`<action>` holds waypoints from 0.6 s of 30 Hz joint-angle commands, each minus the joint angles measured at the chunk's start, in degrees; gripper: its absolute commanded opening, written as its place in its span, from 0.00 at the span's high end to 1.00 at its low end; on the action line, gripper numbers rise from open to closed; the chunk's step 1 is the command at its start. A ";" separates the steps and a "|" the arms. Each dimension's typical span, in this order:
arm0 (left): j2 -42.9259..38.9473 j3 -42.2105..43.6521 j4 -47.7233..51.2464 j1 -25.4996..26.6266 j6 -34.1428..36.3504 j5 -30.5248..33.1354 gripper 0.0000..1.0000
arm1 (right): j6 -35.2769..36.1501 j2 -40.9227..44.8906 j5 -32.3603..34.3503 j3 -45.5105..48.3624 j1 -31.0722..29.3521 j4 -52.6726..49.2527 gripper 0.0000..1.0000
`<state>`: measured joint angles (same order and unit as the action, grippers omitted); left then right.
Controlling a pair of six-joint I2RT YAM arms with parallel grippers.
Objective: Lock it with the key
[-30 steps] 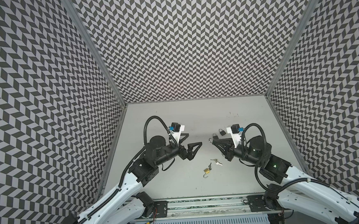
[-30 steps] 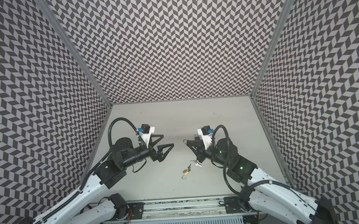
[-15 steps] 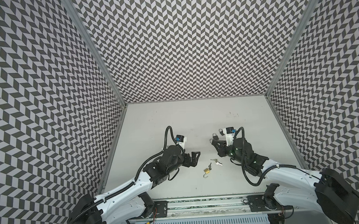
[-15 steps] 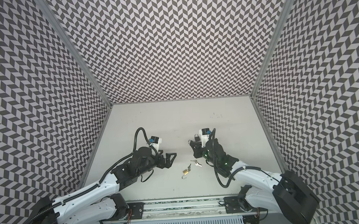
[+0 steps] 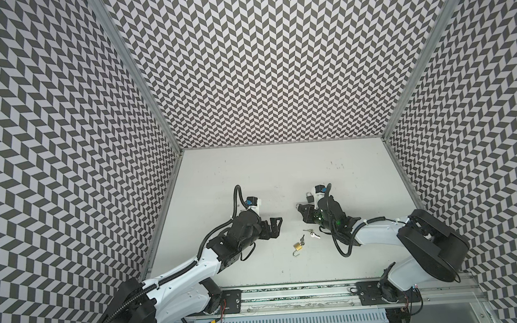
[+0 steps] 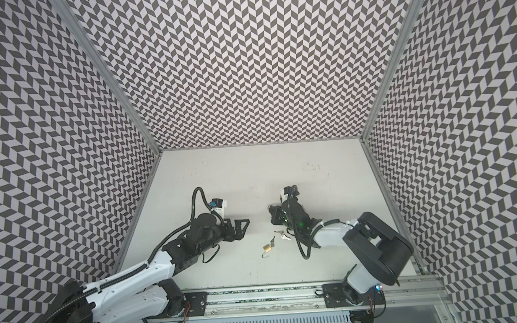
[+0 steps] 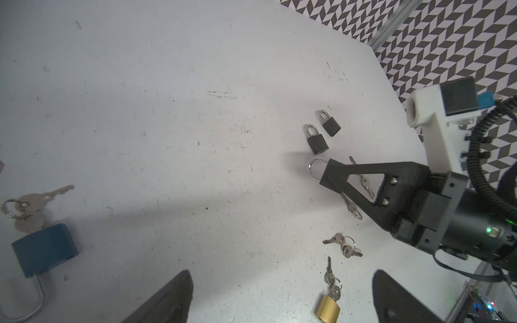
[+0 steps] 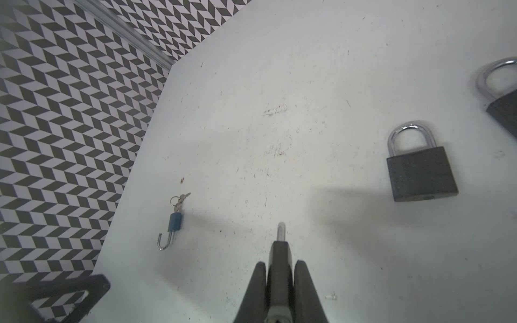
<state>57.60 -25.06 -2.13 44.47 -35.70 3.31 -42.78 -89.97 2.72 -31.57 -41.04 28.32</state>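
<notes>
My right gripper [image 8: 279, 265] is shut on a dark grey padlock [image 8: 279, 276] held edge-on, and its silver shackle [image 7: 314, 167] sticks out past the fingertips. In both top views this gripper [image 5: 301, 210] is low over the table, right of centre. My left gripper [image 5: 275, 232] faces it, open and empty, with its fingers [image 7: 167, 299] wide apart. A brass padlock [image 5: 298, 246] with an open shackle and a key in it lies between the arms. A loose bunch of keys [image 5: 312, 233] lies just beyond it.
Two shut black padlocks [image 7: 317, 141] [image 7: 330, 124] lie behind the right gripper. More keys [image 7: 351, 205] lie under that gripper. A blue padlock [image 8: 175, 221] with an open shackle and keys lies on the left arm's side. Patterned walls enclose the table [image 5: 282, 173].
Both arms have come down from a raised pose and stretched low over the table. The right gripper has stayed shut and the left has stayed open.
</notes>
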 commanded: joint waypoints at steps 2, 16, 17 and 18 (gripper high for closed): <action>-1.81 1.24 -1.47 -0.20 -1.03 1.28 0.00 | -4.35 -3.83 3.79 -4.01 0.33 3.59 1.00; -4.51 2.82 -1.11 -0.45 -2.44 1.79 0.00 | -8.83 -11.03 6.64 -8.89 0.63 -0.55 0.98; -4.52 2.85 -1.04 -0.47 -2.44 1.76 0.00 | -8.96 -11.34 6.52 -8.89 0.67 -0.59 0.98; -4.45 2.85 -1.10 -0.59 -2.31 1.79 0.00 | -8.98 -11.65 6.39 -8.88 0.78 -0.54 0.98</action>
<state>53.65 -22.57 -2.70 44.29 -37.19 4.23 -49.74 -100.66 8.12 -39.57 -40.64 25.89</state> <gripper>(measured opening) 0.997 0.137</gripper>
